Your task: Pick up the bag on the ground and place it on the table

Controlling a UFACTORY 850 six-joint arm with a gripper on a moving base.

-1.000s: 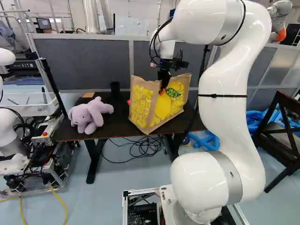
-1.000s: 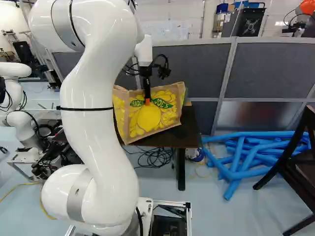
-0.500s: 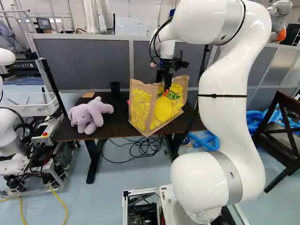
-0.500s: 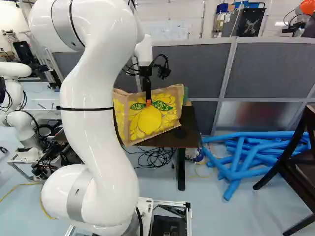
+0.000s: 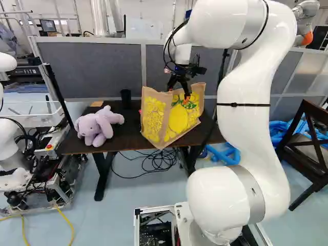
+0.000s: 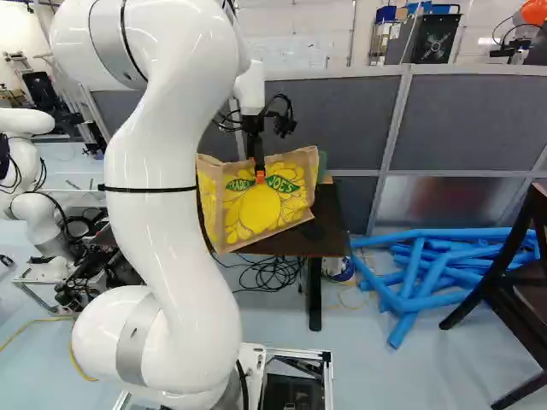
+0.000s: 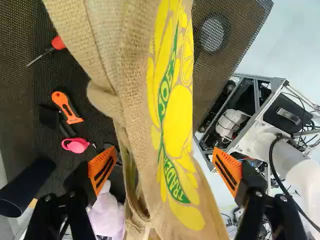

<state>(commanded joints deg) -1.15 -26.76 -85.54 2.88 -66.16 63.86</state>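
fingers spread wide and gripping nothing, your gripper (image 7: 165,169) straddles the upper part of the yellow-printed bag (image 7: 177,120), which appears to stand below it on the dark table (image 5: 123,141), near the front edge. you look to be at the release, the task all but done; what the next move calls for is a slow, straight lift away from the bag, with you watching that neither orange pad (image 7: 102,170) snags the burlap and tips it.
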